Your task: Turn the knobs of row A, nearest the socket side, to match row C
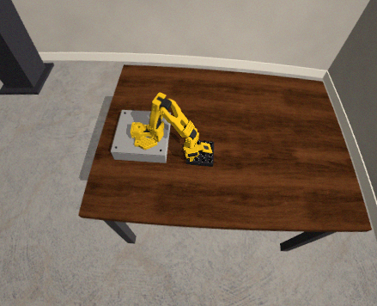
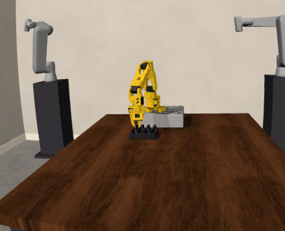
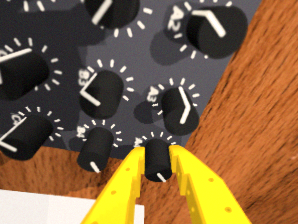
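The black knob box (image 1: 201,154) lies on the wooden table just right of the arm's grey base; it also shows in the exterior view (image 2: 144,132). In the wrist view my yellow gripper (image 3: 159,167) is shut on knob A4 (image 3: 157,159), the nearest knob of row A at the box's corner. Its white pointer aims toward me. Knob A3 (image 3: 180,110) and knob A2 (image 3: 216,30) lie farther along the same row. Knob B4 (image 3: 96,148) and knob B3 (image 3: 101,93) are to the left, and a row C knob (image 3: 22,136) is at the left edge.
The grey base block (image 1: 141,142) stands left of the box, and its white edge (image 3: 60,207) shows under the gripper in the wrist view. Two grey arms on dark pedestals (image 2: 52,113) (image 2: 278,110) stand behind the table. Bare table wood (image 3: 250,125) lies right of the box.
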Tool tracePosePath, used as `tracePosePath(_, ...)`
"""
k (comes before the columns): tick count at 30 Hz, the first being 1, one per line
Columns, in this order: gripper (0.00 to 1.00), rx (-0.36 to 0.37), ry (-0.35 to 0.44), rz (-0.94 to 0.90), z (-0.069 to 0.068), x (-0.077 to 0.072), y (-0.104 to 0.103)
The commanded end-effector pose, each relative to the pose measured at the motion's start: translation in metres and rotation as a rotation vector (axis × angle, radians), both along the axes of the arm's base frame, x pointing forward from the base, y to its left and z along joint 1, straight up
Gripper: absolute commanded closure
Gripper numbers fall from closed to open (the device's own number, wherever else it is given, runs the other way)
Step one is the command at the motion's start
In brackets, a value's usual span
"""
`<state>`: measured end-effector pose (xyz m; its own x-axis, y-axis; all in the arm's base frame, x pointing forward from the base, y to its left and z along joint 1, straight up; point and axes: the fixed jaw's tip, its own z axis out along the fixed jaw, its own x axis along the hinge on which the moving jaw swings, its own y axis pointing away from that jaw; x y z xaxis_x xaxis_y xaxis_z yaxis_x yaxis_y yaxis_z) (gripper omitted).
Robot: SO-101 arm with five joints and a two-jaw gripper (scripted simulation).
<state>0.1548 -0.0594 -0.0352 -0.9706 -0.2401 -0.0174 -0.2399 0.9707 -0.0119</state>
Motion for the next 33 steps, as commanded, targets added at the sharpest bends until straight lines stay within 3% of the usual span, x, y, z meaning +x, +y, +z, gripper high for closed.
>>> tracePosePath(1, 0.99, 0.007, 0.021, 0.059, -0.0023, -0.0038, 0.0005)
tracePosePath(33, 0.99, 0.003, 0.023, 0.548, -0.0023, -0.0062, -0.001)
